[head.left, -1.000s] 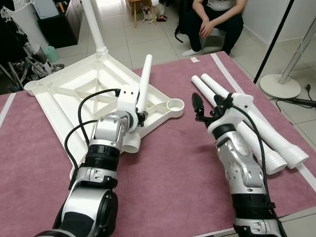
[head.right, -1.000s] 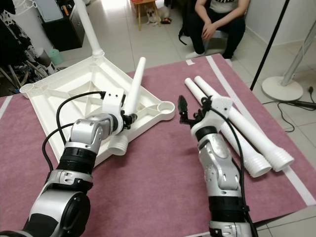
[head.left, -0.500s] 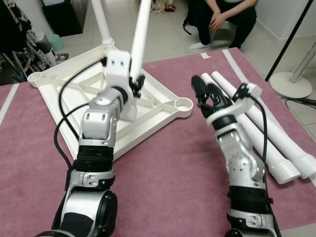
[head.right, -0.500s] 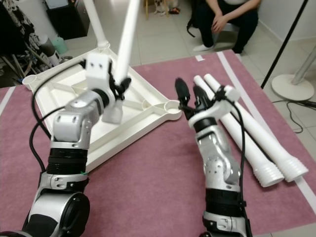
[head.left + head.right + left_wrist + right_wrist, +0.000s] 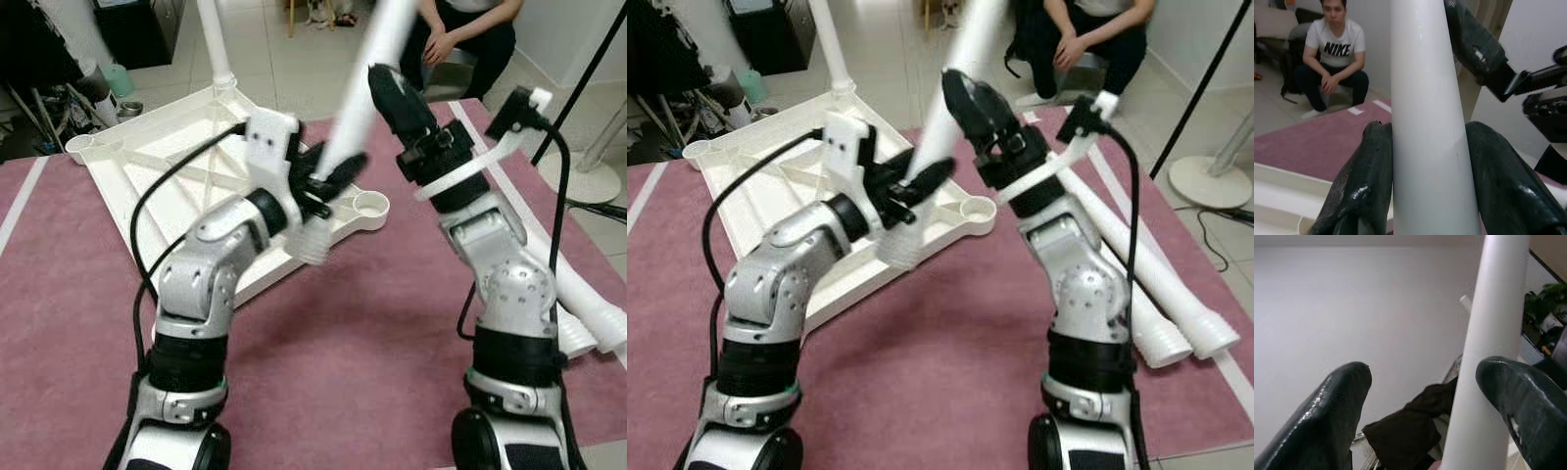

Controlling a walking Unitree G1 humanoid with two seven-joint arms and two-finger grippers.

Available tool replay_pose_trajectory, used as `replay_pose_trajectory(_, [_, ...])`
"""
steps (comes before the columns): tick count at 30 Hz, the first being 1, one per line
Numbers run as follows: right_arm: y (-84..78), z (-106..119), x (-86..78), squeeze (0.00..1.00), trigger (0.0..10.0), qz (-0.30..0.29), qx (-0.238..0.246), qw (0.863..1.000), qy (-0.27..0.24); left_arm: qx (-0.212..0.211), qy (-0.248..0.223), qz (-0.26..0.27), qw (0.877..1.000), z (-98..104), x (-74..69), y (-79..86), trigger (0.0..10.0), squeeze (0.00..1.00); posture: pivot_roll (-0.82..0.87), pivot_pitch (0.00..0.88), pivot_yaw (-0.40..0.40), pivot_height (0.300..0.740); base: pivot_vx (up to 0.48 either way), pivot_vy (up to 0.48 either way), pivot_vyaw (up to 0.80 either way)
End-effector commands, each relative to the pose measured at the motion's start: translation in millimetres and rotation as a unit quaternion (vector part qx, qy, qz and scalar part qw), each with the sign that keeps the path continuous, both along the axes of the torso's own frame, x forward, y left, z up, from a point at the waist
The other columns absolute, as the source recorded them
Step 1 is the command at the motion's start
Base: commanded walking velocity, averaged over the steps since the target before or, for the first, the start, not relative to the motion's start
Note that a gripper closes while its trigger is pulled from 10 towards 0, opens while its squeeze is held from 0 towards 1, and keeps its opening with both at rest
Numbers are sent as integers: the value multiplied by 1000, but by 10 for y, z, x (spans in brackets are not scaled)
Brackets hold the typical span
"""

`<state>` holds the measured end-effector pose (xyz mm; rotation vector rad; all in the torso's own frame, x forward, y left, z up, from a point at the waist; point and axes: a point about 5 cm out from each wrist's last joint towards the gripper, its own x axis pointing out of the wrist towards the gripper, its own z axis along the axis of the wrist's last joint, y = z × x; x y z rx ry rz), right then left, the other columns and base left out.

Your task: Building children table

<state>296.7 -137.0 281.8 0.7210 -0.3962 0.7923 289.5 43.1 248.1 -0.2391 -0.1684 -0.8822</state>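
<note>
A white table leg (image 5: 364, 93) is pinched by the left pincer (image 5: 323, 178) above the tabletop (image 5: 167, 176); the right pincer (image 5: 397, 93), spread, is held near it.

I note a smooth white plastic leg (image 5: 1430, 122), glossy black fingers (image 5: 1359, 186), matt maroon cloth mat (image 5: 59, 323).

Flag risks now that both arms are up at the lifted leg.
The left gripper clamps the white table leg near its ribbed end, so the long free end could lever loose. The right gripper is open with one finger near the leg, and could knock it. A person sits beyond the raised tip.
</note>
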Motion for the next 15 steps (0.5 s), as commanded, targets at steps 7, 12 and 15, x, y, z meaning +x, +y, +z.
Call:
replay_pose_trajectory(7, [104, -212, 19, 0, 10000, 54, 0, 996, 69, -24, -53, -25, 998, 143, -97, -54, 10000, 0, -36, 0, 88, 740, 0, 0, 0])
replay_pose_trajectory(12, [166, -268, -68, 0, 10000, 71, -11, 995, 66, -4, -59, 14, 998, 114, -18, -82, 10000, 0, -36, 0, 88, 740, 0, 0, 0])
replay_pose_trajectory(15, [197, -333, -132, 0, 10000, 75, -16, 995, 70, -5, -58, 38, 998, 128, 34, -102, 10000, 0, -39, 0, 94, 740, 0, 0, 0])
